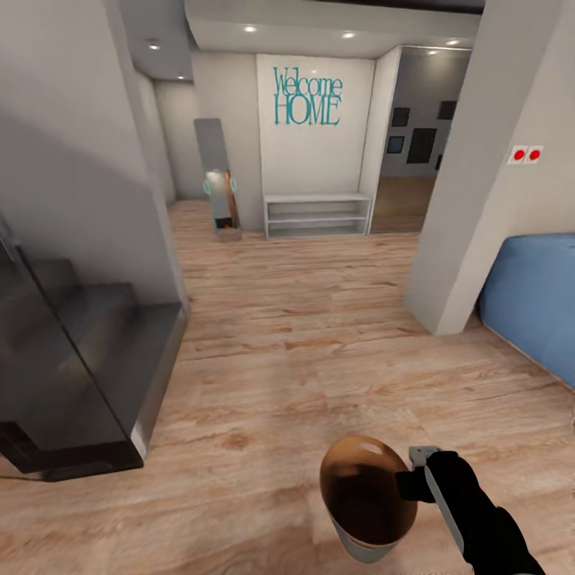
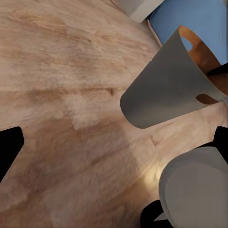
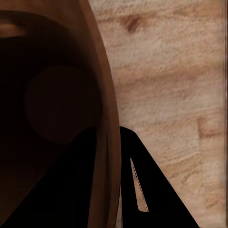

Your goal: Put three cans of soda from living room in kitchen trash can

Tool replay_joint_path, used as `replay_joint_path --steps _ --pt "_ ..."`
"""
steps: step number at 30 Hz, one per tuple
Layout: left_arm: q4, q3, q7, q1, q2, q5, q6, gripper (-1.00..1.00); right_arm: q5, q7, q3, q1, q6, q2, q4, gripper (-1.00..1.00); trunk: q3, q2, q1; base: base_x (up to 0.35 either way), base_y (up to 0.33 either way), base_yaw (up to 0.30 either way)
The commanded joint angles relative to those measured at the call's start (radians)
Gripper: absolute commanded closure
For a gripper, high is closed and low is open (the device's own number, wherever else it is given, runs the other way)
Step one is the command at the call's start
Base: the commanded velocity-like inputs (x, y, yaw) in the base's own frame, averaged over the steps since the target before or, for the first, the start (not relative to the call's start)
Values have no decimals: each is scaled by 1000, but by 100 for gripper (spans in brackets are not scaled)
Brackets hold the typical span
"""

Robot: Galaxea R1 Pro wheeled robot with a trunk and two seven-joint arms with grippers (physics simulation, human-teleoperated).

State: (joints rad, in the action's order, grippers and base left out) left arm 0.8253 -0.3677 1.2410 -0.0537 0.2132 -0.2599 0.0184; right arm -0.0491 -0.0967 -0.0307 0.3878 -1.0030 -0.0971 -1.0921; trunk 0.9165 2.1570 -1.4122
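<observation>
Trash can (image 1: 363, 491), brown inside and pale grey outside, held above the light wood plank floor (image 1: 303, 351); its rim passes between the fingers of the right gripper (image 1: 409, 481), which are clamped on it, one finger (image 3: 61, 185) inside the wall, the other outside. Left gripper: its fingers are apart. Beyond the fingers: blue sofa (image 1: 531, 307), dark staircase (image 1: 72, 375), white shelf (image 1: 317, 216) beneath a "Welcome HOME" sign (image 1: 307, 97).

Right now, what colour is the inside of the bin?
Brown inside the bin, pale grey outside; the head view shows it best, with the right hand at its rim.
</observation>
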Motion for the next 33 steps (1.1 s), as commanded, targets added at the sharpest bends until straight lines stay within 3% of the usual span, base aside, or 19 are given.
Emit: replay_joint_path --steps 1,11,23,33 --pt "0 0 0 0 0 0 0 -100 20 -6 0 0 0 0 1 100 0 0 0 0 -90 -60" --pt "0 0 0 0 0 -1 0 -100 20 -6 1 0 -1 0 3 100 -1 0 0 0 -83 -31" --pt "0 0 0 0 0 0 0 -100 20 -6 3 0 -1 0 4 100 -5 0 0 0 -41 -214" --pt "0 0 0 0 0 -1 0 -100 20 -6 6 0 -2 0 5 100 -6 0 0 0 -2 -67"
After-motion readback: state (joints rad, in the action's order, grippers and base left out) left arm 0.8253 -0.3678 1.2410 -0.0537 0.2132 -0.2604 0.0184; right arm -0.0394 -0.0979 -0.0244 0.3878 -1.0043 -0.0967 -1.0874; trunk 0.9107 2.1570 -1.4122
